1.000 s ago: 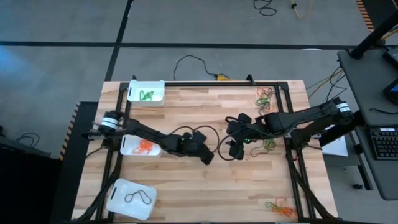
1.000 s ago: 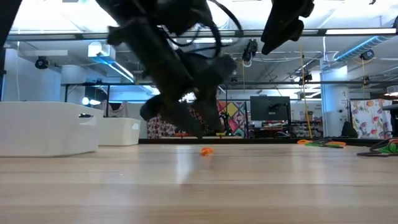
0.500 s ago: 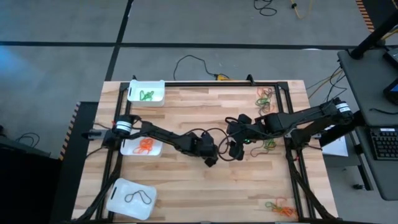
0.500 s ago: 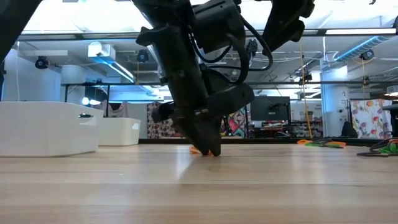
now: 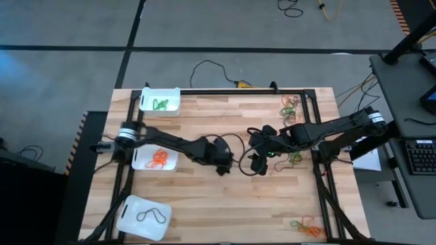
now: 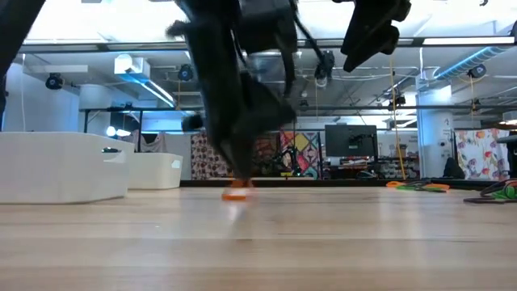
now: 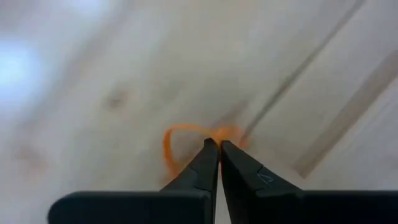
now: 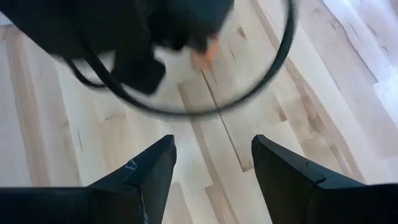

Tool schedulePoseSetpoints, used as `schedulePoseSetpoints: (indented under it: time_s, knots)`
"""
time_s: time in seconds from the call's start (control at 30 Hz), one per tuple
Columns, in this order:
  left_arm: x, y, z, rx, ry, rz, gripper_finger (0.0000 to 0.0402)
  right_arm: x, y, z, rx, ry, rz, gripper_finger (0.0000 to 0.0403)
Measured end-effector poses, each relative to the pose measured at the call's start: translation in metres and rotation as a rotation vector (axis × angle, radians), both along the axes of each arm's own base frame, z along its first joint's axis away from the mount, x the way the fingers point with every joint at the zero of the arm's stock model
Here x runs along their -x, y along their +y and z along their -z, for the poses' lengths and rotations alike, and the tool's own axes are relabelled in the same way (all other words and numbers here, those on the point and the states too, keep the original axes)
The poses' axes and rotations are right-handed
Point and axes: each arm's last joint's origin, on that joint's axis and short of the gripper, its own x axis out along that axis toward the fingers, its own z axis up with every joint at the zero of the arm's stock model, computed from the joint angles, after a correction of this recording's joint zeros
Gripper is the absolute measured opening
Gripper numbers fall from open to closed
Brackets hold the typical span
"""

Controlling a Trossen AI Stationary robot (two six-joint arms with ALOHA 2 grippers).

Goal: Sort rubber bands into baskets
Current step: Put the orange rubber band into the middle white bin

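My left gripper [image 5: 222, 167] [image 7: 218, 144] is at the table's middle, shut on a small orange rubber band [image 7: 180, 138] [image 6: 237, 192]. My right gripper [image 5: 256, 163] [image 8: 213, 147] hovers open just to its right, higher up, with nothing between its fingers; its wrist view shows the orange band [image 8: 208, 48] under the left arm. Three white baskets stand along the left side. The far one [image 5: 147, 103] holds green bands, the middle one [image 5: 139, 162] orange bands, and the near one [image 5: 129, 221] a black band. My left gripper pinches one stretch of the orange band's loop [image 7: 212, 133] between its two fingertips. The fingers slant down from the table's left side. The rest of the loop sticks out sideways from the tips. In the low view it sits at about table height; I cannot tell whether it is clear.
Mixed piles of orange, green and black bands lie at the far right [image 5: 291, 105], under the right arm [image 5: 297, 157] and at the near right corner [image 5: 305, 226]. A black cable [image 8: 261, 81] loops from the left arm. Bare wood lies between the baskets and the middle.
My left gripper came down onto the orange band at the table's middle and shut on it. It has since moved a little toward the table's left and far side, tipping steeper, and the band has gone left with it.
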Motion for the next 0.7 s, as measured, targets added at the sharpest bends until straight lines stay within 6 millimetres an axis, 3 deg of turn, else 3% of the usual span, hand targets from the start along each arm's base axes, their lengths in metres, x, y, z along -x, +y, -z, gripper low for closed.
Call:
schedulePoseSetpoints:
  time_s: [0.3, 0.47, 0.57, 0.7]
  knots:
    - [0.059, 0.011, -0.103, -0.089, -0.096, -0.076, 0.0, 0.002, 0.0, -0.002, -0.012, -0.002, 0.015, 0.0206]
    - [0.105, 0.015, -0.139, -0.031, -0.056, -0.091, 0.0, 0.002, 0.0, -0.002, -0.013, -0.006, 0.015, 0.0206]
    - [0.135, 0.016, -0.145, 0.075, 0.029, -0.087, 0.0, 0.002, 0.001, -0.002, -0.052, -0.009, 0.029, 0.0206]
    - [0.166, 0.017, -0.125, 0.151, 0.158, -0.141, 0.0, 0.0, 0.004, -0.003, -0.123, -0.029, 0.032, 0.0206]
